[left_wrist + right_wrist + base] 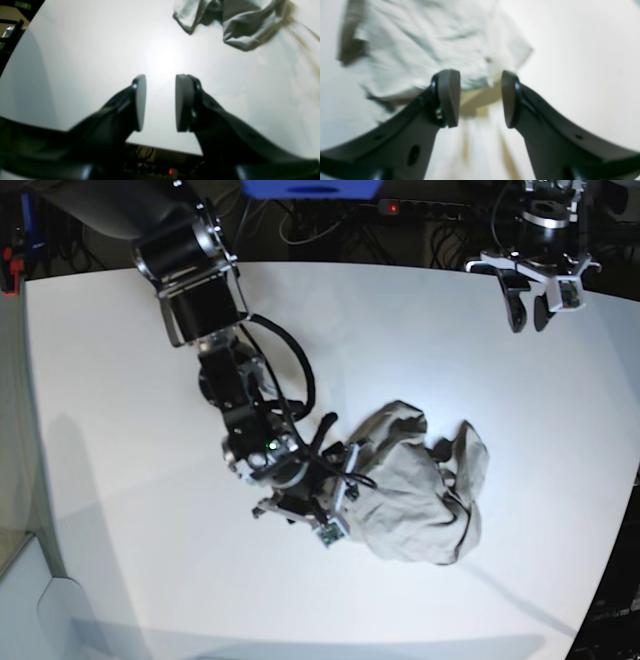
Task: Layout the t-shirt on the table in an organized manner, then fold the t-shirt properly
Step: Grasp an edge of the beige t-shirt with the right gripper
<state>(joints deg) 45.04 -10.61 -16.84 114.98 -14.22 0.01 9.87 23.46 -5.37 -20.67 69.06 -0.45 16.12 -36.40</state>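
Right claw (480,98) parted and empty just over the crumpled grey t-shirt (415,490), left claw (160,102) parted, empty, hovering over bare white table (120,430), well apart from shirt

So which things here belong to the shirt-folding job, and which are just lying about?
Part of the job:
- t-shirt, crumpled in a heap
- table, white, under it
- right gripper, open over the shirt's edge
- left gripper, open, well away from the shirt

Just there:
- power strip with a red light, behind the table's far edge
- cables beside it
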